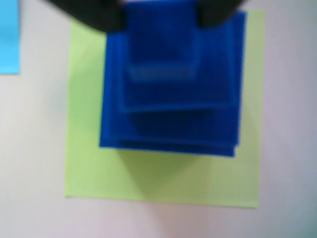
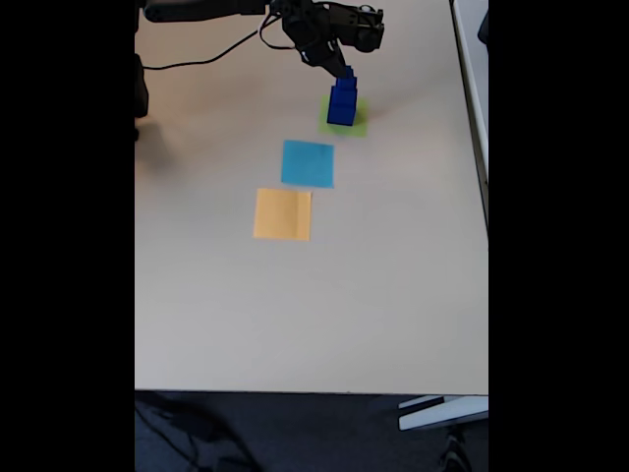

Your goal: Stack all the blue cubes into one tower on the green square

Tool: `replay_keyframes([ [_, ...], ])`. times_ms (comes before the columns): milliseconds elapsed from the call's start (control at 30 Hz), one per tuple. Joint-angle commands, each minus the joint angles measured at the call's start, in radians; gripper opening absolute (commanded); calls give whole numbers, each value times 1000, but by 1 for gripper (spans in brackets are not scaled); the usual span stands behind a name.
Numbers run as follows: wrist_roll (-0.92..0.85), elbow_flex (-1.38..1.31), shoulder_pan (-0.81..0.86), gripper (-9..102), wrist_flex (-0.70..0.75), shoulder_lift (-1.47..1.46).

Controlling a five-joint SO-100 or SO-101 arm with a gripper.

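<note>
**Gripper at the top of the blue tower**

Gripper [image 1: 159,15] fingers show as two dark blurred shapes at the top edge of our wrist view, one on each side of the uppermost block, and we see the block's top corners running in behind them. They look closed on that smallest dark blue cube [image 1: 159,39], though the blur keeps us from seeing the contact itself. In our fixed view the gripper [image 2: 343,71] sits right at the top of the column, with the black arm [image 2: 329,25] reaching in from the upper left and a dark cable [image 2: 211,59] trailing across the worktop behind it.

We see the stepped tower of solid dark blue cubes [image 1: 171,106] piled with the largest at the bottom and smaller ones above, their edges forming nested squares from above. It stands on the flat light yellow-green square patch [image 1: 163,176], toward the patch's far edge, so that a broad green strip lies bare on the near side. In our fixed view the tower [image 2: 342,101] rises from the green patch [image 2: 358,126] near the top of the pale worktop [image 2: 314,315].

A flat light-blue paper square [image 2: 308,163] lies near the green patch, and a flat orange paper square [image 2: 282,214] just beyond that, the two almost touching at a corner. We catch the light-blue square [image 1: 9,37] at the wrist view's left edge too.
</note>
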Motion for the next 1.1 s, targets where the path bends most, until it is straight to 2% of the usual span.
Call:
replay_keyframes([
  [0,-6,-6,-9,0,-15,14],
  [1067,-9,-6,-12,3,-21,18],
])
